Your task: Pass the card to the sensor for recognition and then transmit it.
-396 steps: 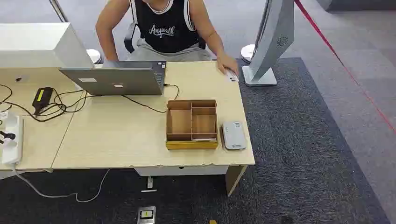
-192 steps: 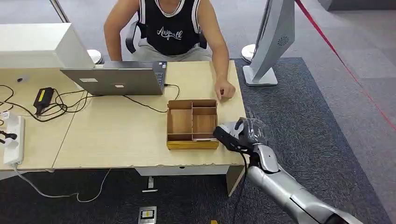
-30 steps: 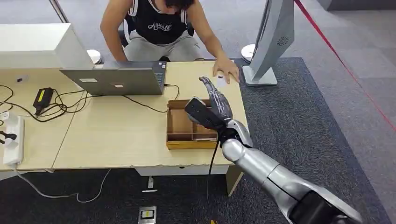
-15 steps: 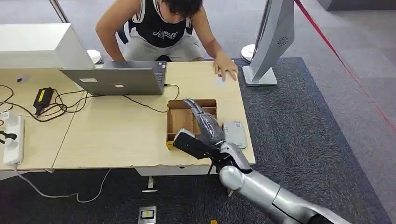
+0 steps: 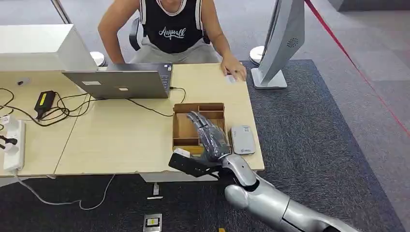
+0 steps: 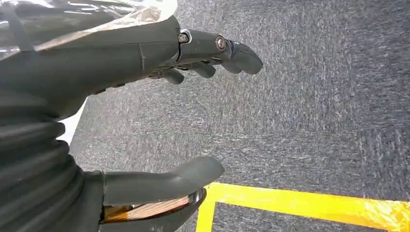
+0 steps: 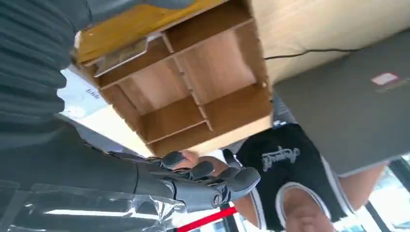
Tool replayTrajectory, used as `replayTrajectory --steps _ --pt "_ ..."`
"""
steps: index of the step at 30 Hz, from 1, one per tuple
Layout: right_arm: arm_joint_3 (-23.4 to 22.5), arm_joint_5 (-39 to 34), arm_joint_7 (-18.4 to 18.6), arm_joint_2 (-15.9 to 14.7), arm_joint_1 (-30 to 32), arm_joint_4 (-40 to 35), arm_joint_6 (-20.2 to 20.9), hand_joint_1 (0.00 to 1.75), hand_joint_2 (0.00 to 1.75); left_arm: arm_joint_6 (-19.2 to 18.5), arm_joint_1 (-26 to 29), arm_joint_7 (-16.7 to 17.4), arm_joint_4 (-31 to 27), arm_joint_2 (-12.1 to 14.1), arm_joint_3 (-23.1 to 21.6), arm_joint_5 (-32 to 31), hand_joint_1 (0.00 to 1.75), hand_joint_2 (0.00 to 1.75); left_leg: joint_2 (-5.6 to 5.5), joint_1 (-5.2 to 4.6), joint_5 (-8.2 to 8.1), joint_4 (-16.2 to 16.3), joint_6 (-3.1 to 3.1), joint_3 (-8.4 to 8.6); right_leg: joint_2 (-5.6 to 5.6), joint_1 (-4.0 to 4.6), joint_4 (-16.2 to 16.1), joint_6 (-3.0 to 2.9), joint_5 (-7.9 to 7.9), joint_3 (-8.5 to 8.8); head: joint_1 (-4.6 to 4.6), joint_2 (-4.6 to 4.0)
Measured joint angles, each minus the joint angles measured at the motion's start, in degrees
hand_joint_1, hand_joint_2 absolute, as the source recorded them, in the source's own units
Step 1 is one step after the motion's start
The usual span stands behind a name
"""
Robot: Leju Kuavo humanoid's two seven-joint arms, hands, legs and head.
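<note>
My right hand [image 5: 211,137] hovers over the near part of the wooden divided tray [image 5: 186,126], fingers stretched toward the far side and thumb over the tray's near edge, holding nothing. The grey-white sensor [image 5: 241,139] lies flat just right of the tray and of this hand. A pale card [image 5: 230,79] lies at the table's far right corner under a person's hand [image 5: 234,66]. The right wrist view shows the tray's compartments [image 7: 193,82], the sensor [image 7: 80,96] and my right hand's fingers [image 7: 203,180] apart. My left hand [image 6: 145,53] hangs over carpet, fingers spread and empty.
A person in a black vest [image 5: 173,29] sits behind the table [image 5: 121,135]. A grey laptop [image 5: 121,82] with a cable stands at the far left of the tray. A silver stand [image 5: 280,43] rises beyond the table's right end. Yellow floor tape [image 6: 309,205] crosses the carpet.
My right hand has risen from out of view and moved in over the tray. The person has sat up, hand still on the card.
</note>
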Motion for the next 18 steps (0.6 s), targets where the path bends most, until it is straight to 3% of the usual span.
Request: replayTrajectory --steps 8,18 --pt "0.8 9.4 8.6 -0.5 -0.2 1.9 2.8 0.00 1.75 0.0 0.0 -0.3 0.0 -0.1 0.0 -0.8 0.00 1.75 0.00 0.00 0.00 0.0 0.00 -0.01 0.00 0.00 0.0 0.00 0.00 0.00 0.00 -0.02" --pt "0.5 10.3 9.8 -1.6 -0.1 5.9 3.2 0.00 1.75 0.0 0.1 -0.7 0.0 -0.1 0.0 -1.2 0.00 1.75 0.00 -0.01 0.00 0.0 0.00 0.00 0.00 0.00 0.0 0.00 0.00 0.00 -0.02 0.00"
